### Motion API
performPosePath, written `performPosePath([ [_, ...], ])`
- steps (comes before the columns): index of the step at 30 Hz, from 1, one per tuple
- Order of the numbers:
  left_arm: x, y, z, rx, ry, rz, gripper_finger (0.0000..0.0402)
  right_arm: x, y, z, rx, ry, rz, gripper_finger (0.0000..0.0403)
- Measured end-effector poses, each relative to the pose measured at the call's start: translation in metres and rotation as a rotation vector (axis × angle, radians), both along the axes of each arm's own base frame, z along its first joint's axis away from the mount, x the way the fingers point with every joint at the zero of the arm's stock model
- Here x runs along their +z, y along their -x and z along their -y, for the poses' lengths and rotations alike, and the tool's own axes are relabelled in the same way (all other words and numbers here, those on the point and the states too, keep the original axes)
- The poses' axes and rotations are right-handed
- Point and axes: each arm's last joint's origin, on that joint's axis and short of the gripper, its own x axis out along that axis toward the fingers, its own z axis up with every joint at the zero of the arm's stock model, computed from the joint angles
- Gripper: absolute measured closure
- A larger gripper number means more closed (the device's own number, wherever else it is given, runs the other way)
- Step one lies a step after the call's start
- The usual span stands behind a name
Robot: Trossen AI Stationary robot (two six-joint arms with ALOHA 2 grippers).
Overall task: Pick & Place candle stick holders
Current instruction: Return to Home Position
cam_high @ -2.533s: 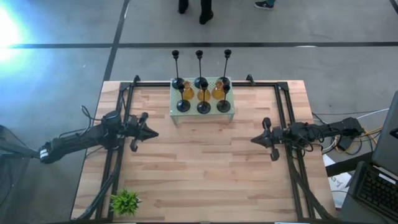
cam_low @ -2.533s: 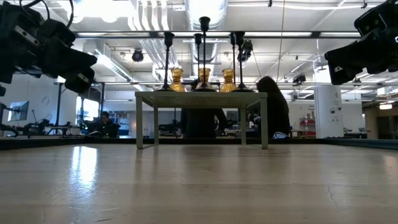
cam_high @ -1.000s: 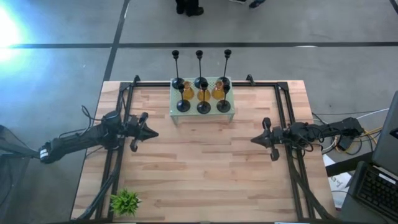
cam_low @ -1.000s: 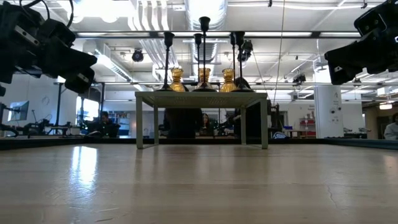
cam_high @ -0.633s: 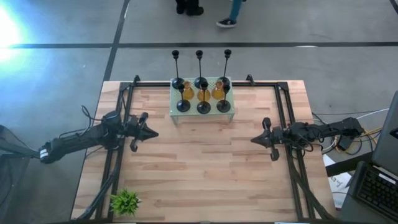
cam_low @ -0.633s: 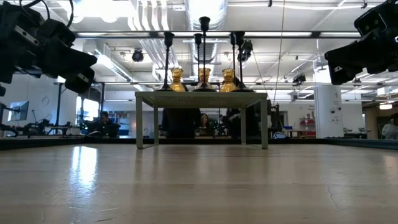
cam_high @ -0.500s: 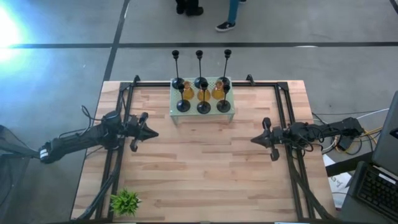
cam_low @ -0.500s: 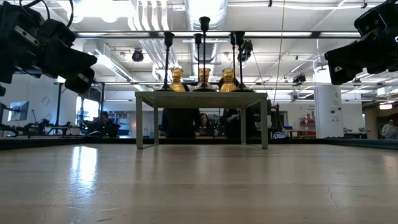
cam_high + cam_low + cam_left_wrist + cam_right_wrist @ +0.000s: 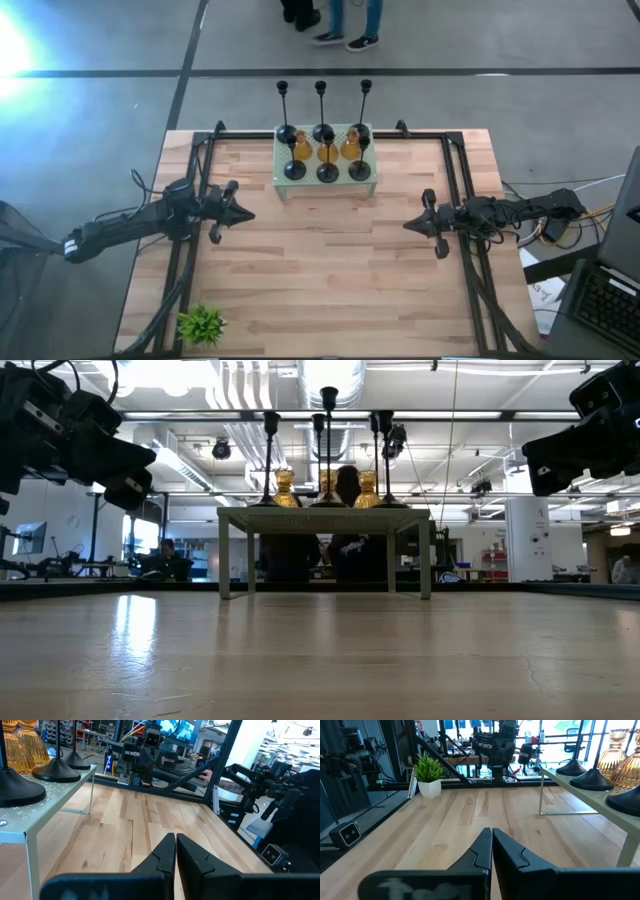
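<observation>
Nine holders [image 9: 327, 172] stood on the stand [image 9: 340, 186]. Left gripper [image 9: 246, 214] and right gripper [image 9: 409, 226] hung either side of the stand, jaws pressed together.

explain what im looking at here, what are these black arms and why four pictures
This is a robot with two dark arms at a wooden table. One picture looks straight down, one looks level across the tabletop, and two come from cameras on the wrists. The left gripper and right gripper hover at the table's sides, fingers shut, holding nothing. At the far edge a mint-green stand carries nine candle stick holders in three rows. A small green plant sits at the near left corner.
</observation>
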Motion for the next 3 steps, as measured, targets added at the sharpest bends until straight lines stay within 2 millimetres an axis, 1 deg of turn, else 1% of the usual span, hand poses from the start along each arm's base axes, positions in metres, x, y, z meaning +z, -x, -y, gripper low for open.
performPosePath([
  [3,0.0,0.0,0.0,0.0,0.0,0.0,0.0385,0.0,0.0,0.0,0.0,0.0,0.0,0.0394],
])
